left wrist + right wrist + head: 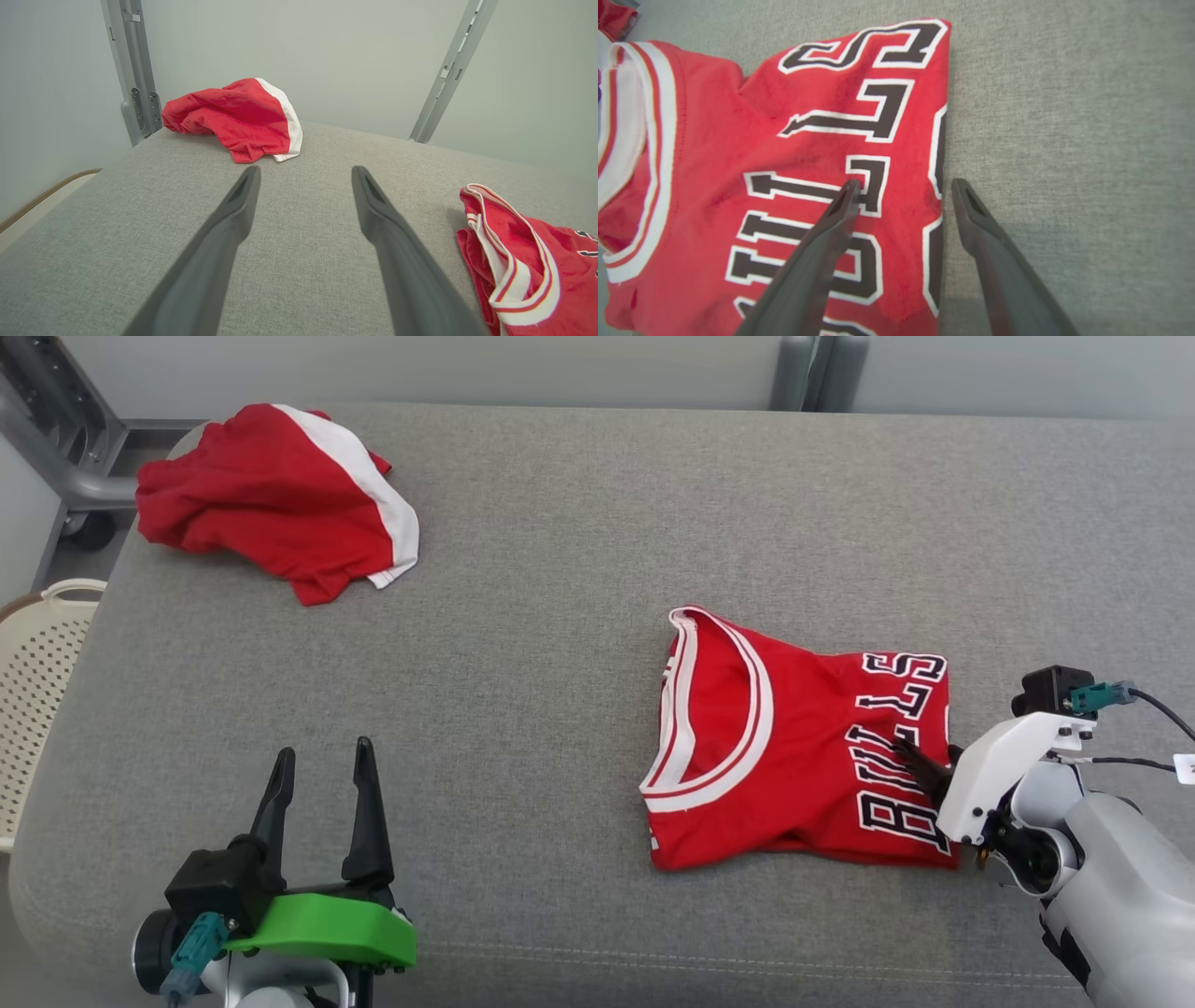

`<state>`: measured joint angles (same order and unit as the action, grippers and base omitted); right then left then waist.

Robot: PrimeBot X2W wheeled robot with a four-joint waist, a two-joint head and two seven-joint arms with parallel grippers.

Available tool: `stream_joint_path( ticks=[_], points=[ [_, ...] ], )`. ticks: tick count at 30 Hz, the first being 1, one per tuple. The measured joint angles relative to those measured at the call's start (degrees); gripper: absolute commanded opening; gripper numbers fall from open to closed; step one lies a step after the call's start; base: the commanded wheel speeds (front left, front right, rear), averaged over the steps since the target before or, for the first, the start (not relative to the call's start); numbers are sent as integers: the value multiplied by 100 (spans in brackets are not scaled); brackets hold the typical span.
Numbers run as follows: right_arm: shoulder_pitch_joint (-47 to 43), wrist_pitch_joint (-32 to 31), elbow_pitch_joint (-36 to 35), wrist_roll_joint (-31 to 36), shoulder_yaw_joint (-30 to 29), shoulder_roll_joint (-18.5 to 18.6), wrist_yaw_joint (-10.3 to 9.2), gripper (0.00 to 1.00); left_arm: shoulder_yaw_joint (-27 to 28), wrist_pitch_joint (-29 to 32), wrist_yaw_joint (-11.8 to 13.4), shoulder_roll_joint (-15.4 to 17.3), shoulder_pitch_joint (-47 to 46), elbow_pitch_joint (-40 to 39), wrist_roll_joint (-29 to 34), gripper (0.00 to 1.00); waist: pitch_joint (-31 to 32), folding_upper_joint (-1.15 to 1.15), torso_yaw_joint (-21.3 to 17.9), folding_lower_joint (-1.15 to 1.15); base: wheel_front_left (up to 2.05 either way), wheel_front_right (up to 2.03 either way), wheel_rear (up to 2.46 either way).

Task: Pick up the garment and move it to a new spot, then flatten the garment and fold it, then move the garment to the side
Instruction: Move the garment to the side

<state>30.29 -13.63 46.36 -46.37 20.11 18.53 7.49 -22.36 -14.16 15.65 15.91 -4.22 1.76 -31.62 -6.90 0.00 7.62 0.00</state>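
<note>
Closest to my head camera is the left gripper (324, 749), hanging over the near left part of the surface (560, 569) with its two dark fingers standing wide apart and nothing between them. From its own wrist camera, the left gripper (306, 170) points along bare grey cloth toward the far edge.

The jersey (794, 756) I'm working on lies on the right half of the surface, closer to the near edge than the far one. It is red, folded into a compact shape, with the white-trimmed neck opening facing the middle of the surface and the black "BULLS" lettering running along the side toward the right edge. I can see that neck trim from the left wrist too, at the jersey (523, 261).

My right gripper (913, 758) reaches in from the near right corner, over the jersey's lettered side. On the right wrist camera the right gripper (906, 183) is spread open and straddles the jersey's edge: one finger sits over the lettering on the jersey (738, 140), the other over bare grey cloth just beside it. It grips nothing, and I can't tell whether the fingertips touch the fabric.

A second red garment (271, 495) with a white band lies crumpled at the far left corner, well apart from the jersey. A pale perforated basket (37, 681) stands off the left edge.
</note>
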Motion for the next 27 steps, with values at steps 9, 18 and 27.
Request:
stream_joint_path(
  ticks=[9,18,27],
  points=[
    [199,92,92,-162,354,143,1,0,0,-3,7,9,-27,19,9,100,-108,0,127,0,0,0,0],
    [477,503,280,56,649,276,5,0,-48,-12,-21,33,-68,-82,54,100,-107,0,-134,0,0,0,0],
    [1005,660,367,175,878,615,4,0,-131,-5,-25,48,-202,-222,144,100,-148,0,-843,0,0,0,0]
  ],
)
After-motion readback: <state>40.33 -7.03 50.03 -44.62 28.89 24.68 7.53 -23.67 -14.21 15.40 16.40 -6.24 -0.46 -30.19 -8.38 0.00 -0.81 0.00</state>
